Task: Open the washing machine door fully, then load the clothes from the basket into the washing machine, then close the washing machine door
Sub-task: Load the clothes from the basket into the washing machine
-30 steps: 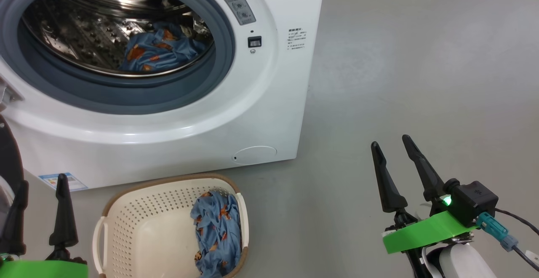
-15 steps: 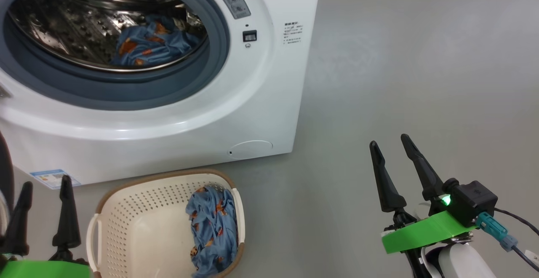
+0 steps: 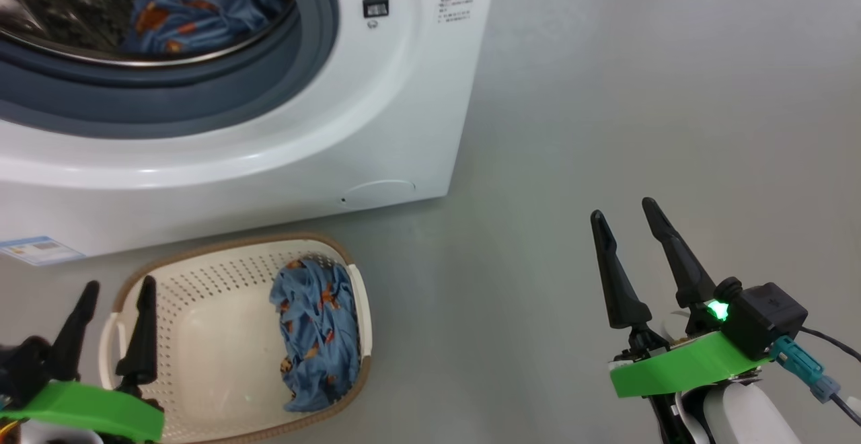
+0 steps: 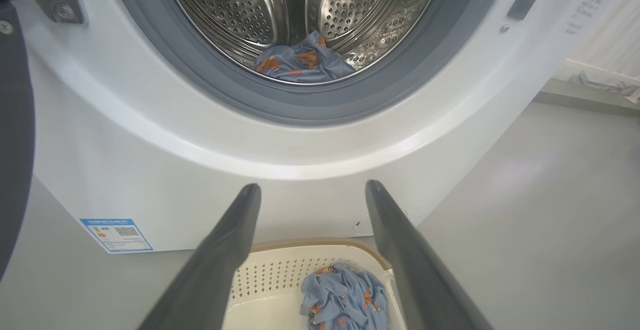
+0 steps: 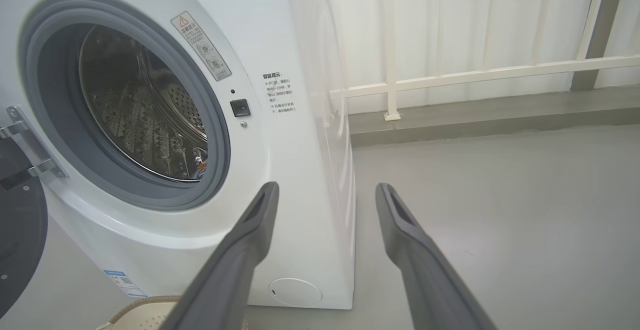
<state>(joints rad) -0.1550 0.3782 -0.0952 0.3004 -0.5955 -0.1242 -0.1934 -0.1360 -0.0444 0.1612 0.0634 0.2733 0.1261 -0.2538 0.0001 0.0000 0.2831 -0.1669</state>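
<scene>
Two grippers stand with fingers spread wide and nothing held: the left gripper (image 3: 119, 284) hangs by the left end of the basket (image 3: 222, 245), and the right gripper (image 3: 622, 207) is over bare floor (image 3: 605, 94) well to the basket's right. The basket sits on the floor just in front of the washing machine (image 3: 269, 161), with crumpled blue clothes (image 3: 313, 336) along its right side. More blue fabric (image 3: 195, 17) lies in the drum (image 4: 225, 10), and the door (image 5: 17, 230) stands swung open at the machine's left.

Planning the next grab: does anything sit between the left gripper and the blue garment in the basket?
Nothing visible does. The left gripper is open near the basket's left end; the blue garment lies uncovered against its right wall.
</scene>
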